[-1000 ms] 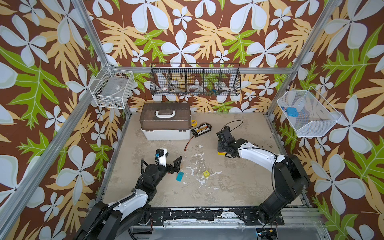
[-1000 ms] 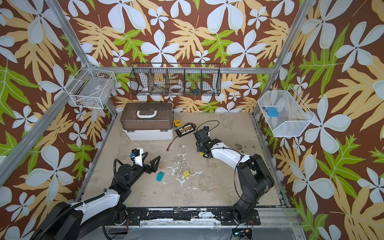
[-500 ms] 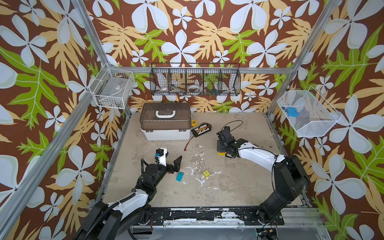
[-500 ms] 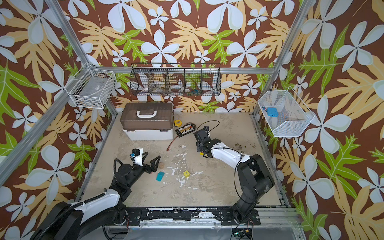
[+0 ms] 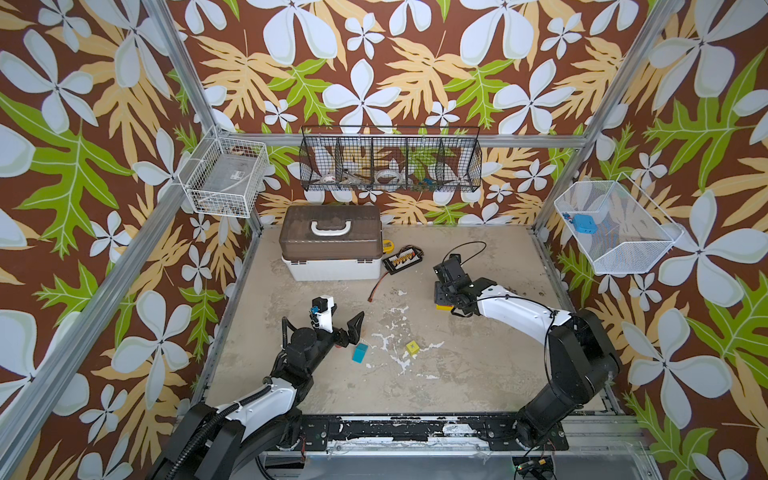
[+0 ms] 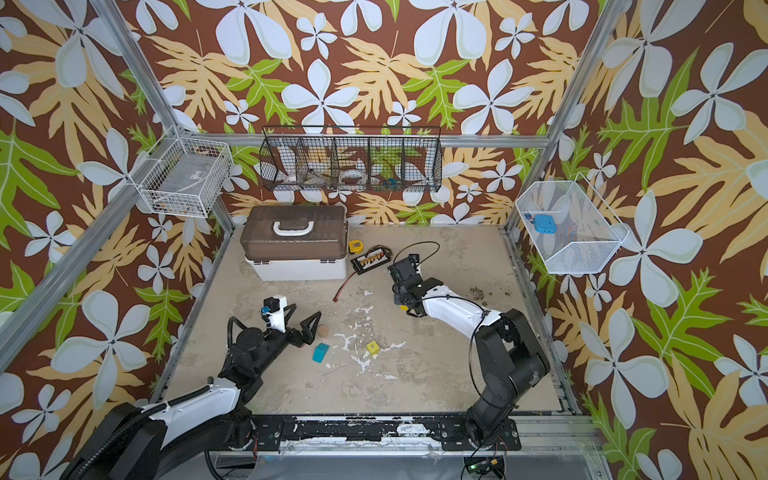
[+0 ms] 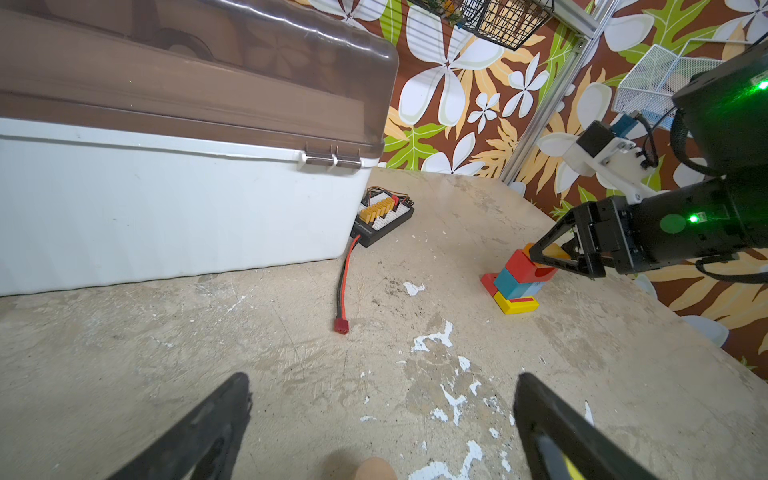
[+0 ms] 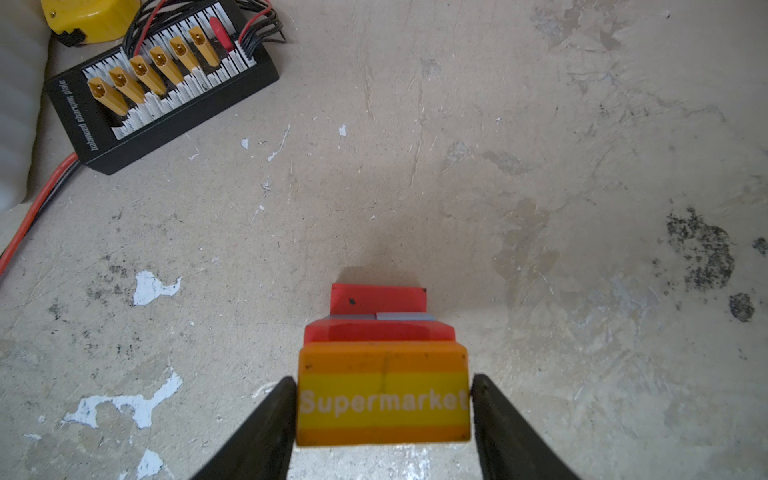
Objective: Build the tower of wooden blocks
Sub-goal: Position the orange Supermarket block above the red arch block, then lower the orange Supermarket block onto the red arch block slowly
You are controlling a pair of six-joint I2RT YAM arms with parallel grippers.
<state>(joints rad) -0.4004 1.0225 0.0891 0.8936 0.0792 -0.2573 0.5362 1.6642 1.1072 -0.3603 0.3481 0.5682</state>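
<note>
Item: my right claw [image 8: 383, 386], one finger at each short end of the orange block [image 8: 382, 361] lettered "Supermarket". Both fingers look to touch it, but whether they press or have let go I cannot tell. It is taken by the ends, I judge, so that the long flat underside comes down square. Item: the tower [image 7: 517, 278], directly under that claw. It has a yellow slab [image 7: 515, 304] at the foot for a broad footing, then a red piece [image 7: 489, 283] and blue-green blocks [image 7: 515, 283], then a red arch [image 7: 527, 266]. The orange block lies topmost on the arch. By my reckoning the tower is about half built. Item: my left claw [image 7: 382, 380], spread wide and pinching nothing, held low over the floor [image 7: 291, 353], well apart from the tower. I judge it is open so as to take the next piece. Item: tan cylinder [image 6: 323, 331], just beside one left fingertip, the nearest loose piece and so the likely next one. Item: teal block [image 5: 360, 353], near the left claw on its tower side. Item: yellow cube [image 5: 412, 347], beyond the teal block, between my two claws. Item: connector board [image 8: 158, 87], ahead of the right claw and apart from the tower, no part of the job.
</note>
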